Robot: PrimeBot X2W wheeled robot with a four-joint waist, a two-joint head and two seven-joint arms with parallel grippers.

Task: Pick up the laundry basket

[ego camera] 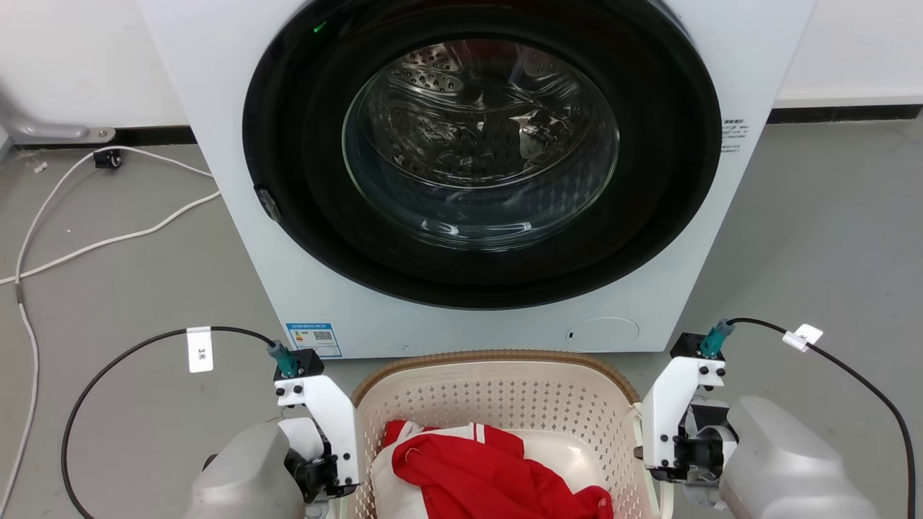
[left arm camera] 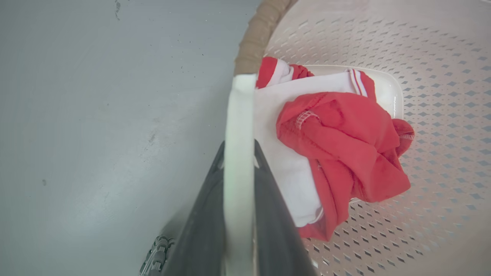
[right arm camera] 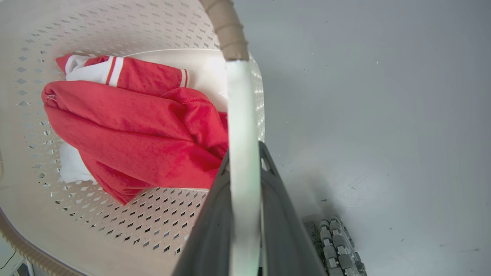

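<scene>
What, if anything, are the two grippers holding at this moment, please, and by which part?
The laundry basket: the left gripper is closed on its left white loop handle, the right gripper on its right handle.

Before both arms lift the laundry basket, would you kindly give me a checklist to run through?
1. Left gripper fingers closed on the left loop handle: ok.
2. Right gripper fingers closed on the right loop handle: ok.
3. Red and white garment lies inside the laundry basket, below its rim: ok.
4. Gap between the rim and the washing machine: cannot tell.
5. Washing machine door shut, not swinging over the basket: ok.
</scene>
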